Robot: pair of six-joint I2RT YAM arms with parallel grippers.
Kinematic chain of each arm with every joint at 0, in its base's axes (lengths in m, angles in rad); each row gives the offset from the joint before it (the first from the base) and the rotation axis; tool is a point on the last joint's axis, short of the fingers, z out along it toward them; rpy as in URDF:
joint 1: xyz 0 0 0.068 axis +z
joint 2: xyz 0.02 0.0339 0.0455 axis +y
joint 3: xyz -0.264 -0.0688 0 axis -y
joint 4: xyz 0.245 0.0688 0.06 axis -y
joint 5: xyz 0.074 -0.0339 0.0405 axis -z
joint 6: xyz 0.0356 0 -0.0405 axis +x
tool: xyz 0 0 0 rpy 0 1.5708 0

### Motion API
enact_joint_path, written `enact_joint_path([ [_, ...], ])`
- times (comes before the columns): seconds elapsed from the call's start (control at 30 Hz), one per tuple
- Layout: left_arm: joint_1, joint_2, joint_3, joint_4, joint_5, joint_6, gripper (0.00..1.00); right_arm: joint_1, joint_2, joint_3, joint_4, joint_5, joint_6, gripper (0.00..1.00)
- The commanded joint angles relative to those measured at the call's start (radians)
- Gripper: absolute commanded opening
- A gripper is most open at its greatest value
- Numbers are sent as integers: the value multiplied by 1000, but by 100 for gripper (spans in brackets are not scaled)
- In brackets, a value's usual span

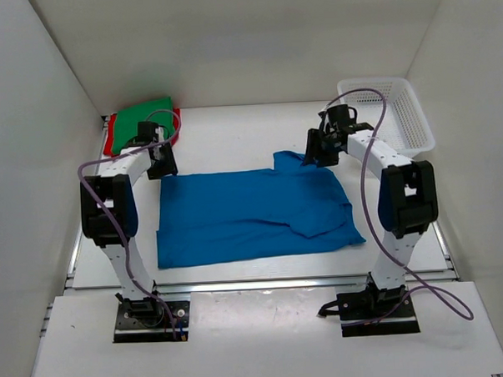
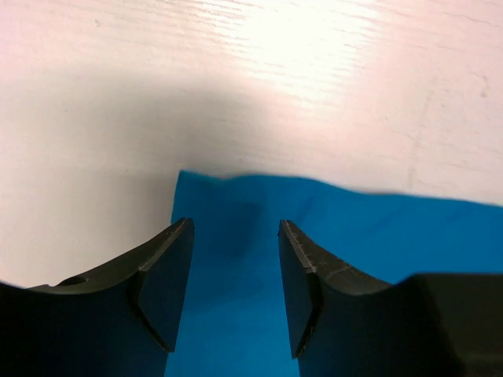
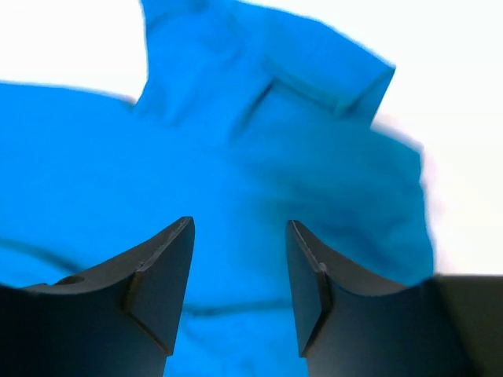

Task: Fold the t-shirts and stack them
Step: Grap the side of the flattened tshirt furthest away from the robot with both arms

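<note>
Looking down, you see the blue t-shirt (image 1: 253, 213) spread flat mid-bench, one sleeve folded in toward its right edge. Your left gripper (image 2: 235, 251) hangs with its jaws apart over the shirt's far left corner. Your right gripper (image 3: 240, 259), jaws also apart, sits over the far right sleeve. The green t-shirt (image 1: 144, 118) lies folded on the red t-shirt (image 1: 109, 140) in the bench's far left corner.

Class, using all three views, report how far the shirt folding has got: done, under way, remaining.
Done: the green shirt lies folded on the red shirt. Under way: the left gripper and right gripper, both open, are at the spread blue shirt's far edge. Remaining: fold it and stack it.
</note>
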Motion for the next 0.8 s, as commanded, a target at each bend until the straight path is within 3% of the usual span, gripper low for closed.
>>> enact_joint_path([
  [0.0, 7, 22, 56, 17, -27, 18, 58, -3, 90, 125, -39, 64, -42, 49],
  [0.13, 9, 70, 59, 28, -50, 21, 58, 6, 186, 203, -46, 101, -55, 52],
  [0.43, 18, 137, 97, 26, -65, 10, 59, 20, 328, 335, -72, 194, -78, 51],
  [0.53, 19, 156, 106, 25, -67, 12, 51, 19, 366, 366, -75, 202, -87, 51],
  [0.63, 18, 179, 129, 6, -45, 15, 34, 20, 392, 404, -90, 211, -104, 38],
  [0.67, 18, 190, 141, -7, -48, 13, 27, 20, 397, 418, -93, 213, -105, 24],
  [0.73, 18, 203, 157, -15, -42, 18, 0, 20, 395, 435, -98, 214, -110, 4],
  [0.77, 18, 202, 163, -18, -41, 18, 0, 16, 389, 436, -102, 220, -111, 2],
])
